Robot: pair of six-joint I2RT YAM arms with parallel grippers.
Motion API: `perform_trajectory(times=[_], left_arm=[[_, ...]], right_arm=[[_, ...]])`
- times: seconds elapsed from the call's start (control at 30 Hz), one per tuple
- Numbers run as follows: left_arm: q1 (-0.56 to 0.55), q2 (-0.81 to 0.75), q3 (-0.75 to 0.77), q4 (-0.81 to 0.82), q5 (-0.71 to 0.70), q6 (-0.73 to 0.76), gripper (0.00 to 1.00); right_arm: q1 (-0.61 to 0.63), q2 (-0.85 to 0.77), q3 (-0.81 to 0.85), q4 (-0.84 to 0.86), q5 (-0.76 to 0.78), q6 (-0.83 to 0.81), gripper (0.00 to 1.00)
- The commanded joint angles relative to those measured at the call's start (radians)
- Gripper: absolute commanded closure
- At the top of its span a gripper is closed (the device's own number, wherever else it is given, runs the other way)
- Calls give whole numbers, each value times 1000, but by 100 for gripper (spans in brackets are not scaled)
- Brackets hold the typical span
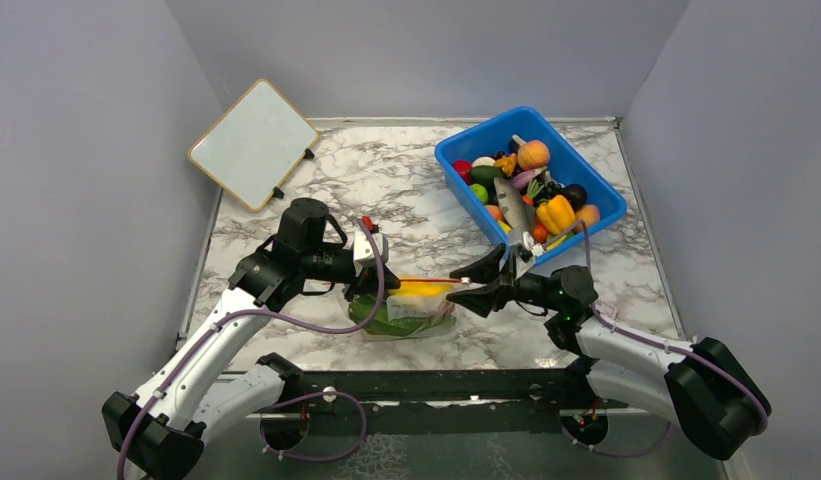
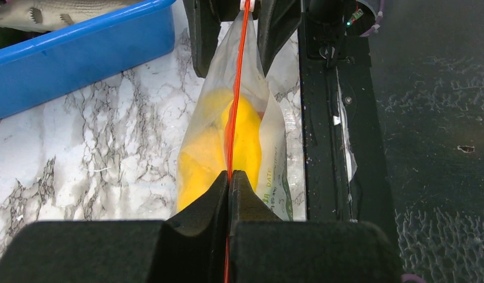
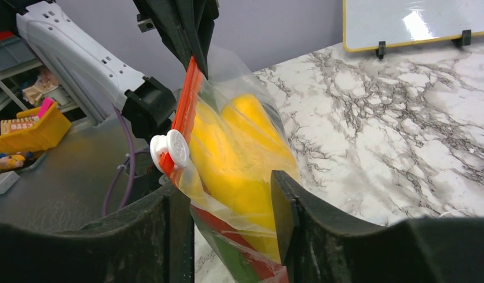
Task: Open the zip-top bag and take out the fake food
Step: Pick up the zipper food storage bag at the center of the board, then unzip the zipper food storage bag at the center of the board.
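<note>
The zip-top bag (image 1: 411, 305) hangs just above the marble table's near edge, between the two arms. Its red zip strip (image 2: 236, 76) is stretched taut. My left gripper (image 2: 229, 174) is shut on the strip's left end. At the other end, my right gripper (image 3: 227, 188) stands open, one jaw on each side of the bag (image 3: 239, 147). The white slider (image 3: 171, 150) sits just above its left finger. Fake food shows through the plastic: a big yellow piece (image 3: 245, 159) with green and red bits (image 3: 245, 259) below it.
A blue bin (image 1: 606, 215) heaped with toy fruit, vegetables and a grey fish stands at the back right, close behind my right arm. A small whiteboard (image 1: 253, 143) leans at the back left. The black base rail (image 1: 436, 385) runs along the near edge.
</note>
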Motion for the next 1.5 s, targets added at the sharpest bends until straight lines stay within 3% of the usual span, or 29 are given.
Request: perform_trajectory(times=[0.0,0.23,0.33,0.37,0.57,0.73,0.97,1.17,1.47], left_arm=[[-4,-9,27,38,35,0,100],[-4,-9,18,40,26,-7,100],[-4,-8,27,40,10,-1,100],[-4,-6,30,42,7,0,96],[-5,27,43,162,75,-86,50],[-46,78,36,389,91,-221,38],[-226,228,118,443,-34,-183,38],[-312,313,164,454,-103,-149,39],[-348,349,173,454,-148,-157,56]], right_arm=[[13,19,25,74,-25,10,51],[15,-14,5,87,-18,-5,76],[15,-43,-12,68,6,-24,96],[15,-53,-16,59,15,-32,99],[15,-85,-13,5,25,-29,99],[14,-86,-17,0,22,-16,99],[15,-102,-18,-33,28,-21,99],[15,-121,-15,-72,31,-33,99],[15,-137,-21,-85,35,-38,99]])
